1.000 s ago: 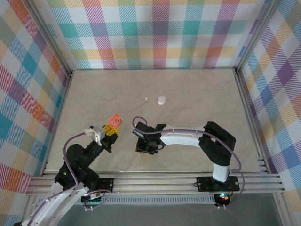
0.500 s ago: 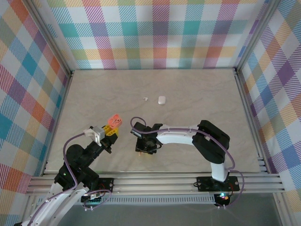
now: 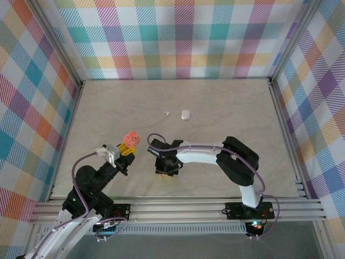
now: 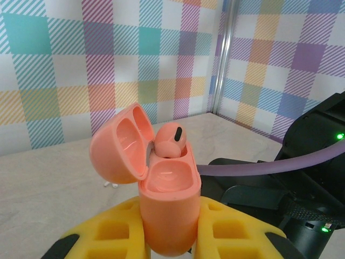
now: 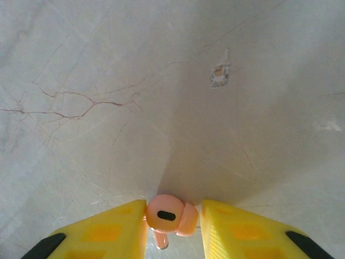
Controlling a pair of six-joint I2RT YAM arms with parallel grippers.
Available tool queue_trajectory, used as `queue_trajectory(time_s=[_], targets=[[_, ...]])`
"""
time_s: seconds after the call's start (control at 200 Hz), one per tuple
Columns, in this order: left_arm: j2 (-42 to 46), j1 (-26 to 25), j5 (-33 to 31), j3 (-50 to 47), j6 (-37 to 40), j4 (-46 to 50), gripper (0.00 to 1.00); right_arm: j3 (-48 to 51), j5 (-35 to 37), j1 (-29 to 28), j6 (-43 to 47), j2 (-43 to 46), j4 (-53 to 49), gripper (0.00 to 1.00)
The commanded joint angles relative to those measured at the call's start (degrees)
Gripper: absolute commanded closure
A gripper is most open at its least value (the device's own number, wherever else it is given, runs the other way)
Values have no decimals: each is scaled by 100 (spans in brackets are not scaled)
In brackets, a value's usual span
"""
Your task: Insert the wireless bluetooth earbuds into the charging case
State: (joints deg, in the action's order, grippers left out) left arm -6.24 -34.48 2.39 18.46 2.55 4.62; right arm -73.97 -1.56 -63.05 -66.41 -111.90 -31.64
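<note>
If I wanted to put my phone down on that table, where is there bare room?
The table is bare across its far right, between the white case and the right rail, and at far left beyond the white earbud. It is crowded near the front middle, where the left tool holds the coral case beside the right tool.

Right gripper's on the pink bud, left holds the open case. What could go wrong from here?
1. The coral-pink stemmed earbud lies flat on the marble-look table between the very tips of the right gripper. Firm contact can't be told, so it may squirt out or twist on lift.
2. The open coral-pink charging case, pinched by the left gripper, already has a second pink earbud sitting high in its well. A nudge during insertion might dislodge it.
</note>
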Motion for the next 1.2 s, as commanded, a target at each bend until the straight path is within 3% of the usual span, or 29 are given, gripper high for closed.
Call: queue_trajectory(time_s=[0.0, 0.3, 0.74, 1.195], targets=[[104, -48, 41, 25, -75, -20, 100, -137, -11, 34, 162, -218, -33, 71], [127, -46, -44, -40, -220, 39, 100, -467, 327, 127, 796, -111, -405, 81], [-103, -50, 120, -73, -417, -295, 100, 356, 533, 960, 1610, 758, -220, 83], [-2752, -50, 1060, 165, -335, -2430, 100, 859, 508, 1998, 2589, 2391, -317, 83]])
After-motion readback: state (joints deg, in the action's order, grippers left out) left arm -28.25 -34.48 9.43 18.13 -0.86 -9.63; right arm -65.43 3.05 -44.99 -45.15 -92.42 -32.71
